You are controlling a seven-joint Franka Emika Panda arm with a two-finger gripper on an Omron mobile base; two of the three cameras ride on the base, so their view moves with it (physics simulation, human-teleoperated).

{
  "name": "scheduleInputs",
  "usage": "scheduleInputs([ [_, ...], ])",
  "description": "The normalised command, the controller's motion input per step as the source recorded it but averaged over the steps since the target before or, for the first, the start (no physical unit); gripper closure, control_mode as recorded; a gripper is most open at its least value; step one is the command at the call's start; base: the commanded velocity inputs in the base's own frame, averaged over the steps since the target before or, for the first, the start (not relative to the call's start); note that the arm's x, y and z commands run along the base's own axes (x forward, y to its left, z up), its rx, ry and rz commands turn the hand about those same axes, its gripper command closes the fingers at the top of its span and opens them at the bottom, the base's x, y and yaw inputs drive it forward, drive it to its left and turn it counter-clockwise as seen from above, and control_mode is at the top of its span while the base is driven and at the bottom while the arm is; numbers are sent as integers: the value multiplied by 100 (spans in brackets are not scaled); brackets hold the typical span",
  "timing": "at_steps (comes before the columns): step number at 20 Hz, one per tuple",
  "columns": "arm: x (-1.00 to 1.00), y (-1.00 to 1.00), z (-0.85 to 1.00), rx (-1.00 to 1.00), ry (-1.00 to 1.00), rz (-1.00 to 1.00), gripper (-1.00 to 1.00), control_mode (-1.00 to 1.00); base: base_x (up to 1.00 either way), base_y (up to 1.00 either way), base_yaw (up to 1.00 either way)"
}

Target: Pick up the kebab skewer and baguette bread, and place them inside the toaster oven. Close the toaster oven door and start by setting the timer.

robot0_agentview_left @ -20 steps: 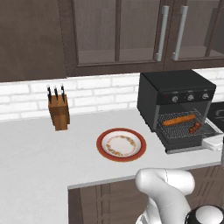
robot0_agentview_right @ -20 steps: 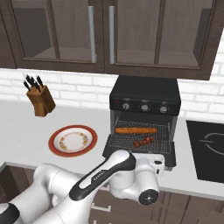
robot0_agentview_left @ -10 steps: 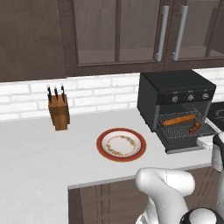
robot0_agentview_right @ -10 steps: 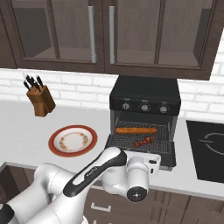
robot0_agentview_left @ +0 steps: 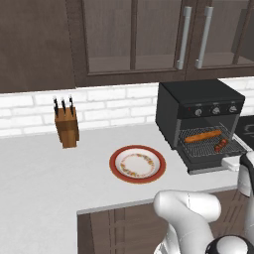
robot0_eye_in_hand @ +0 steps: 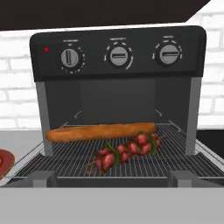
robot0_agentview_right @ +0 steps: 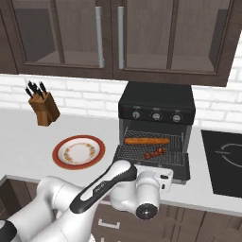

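Observation:
The black toaster oven stands on the counter with its door dropped open. On its wire rack lies the long golden baguette bread. The kebab skewer rests just in front of the loaf. My gripper hovers level with the front edge of the open door and faces into the oven. It is open, its tips wide apart with nothing between them.
Three round knobs run across the oven's top front. A red-rimmed plate lies left of the oven. A knife block stands by the back wall, and a black cooktop sits to the right. Cabinets hang overhead.
My arm has shifted slightly, with the hand still in front of the open door; most of that happened a second ago. Baguette and skewer have stayed on the rack.

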Motion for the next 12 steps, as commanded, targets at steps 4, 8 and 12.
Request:
scheduleInputs([
  [4,12,-1,-12,-2,0,0,-100,-100,0,0,0],
  [8,20,-3,-11,-2,0,0,-100,-100,0,0,0],
  [12,22,-11,-11,0,0,0,-100,-100,0,0,0],
])
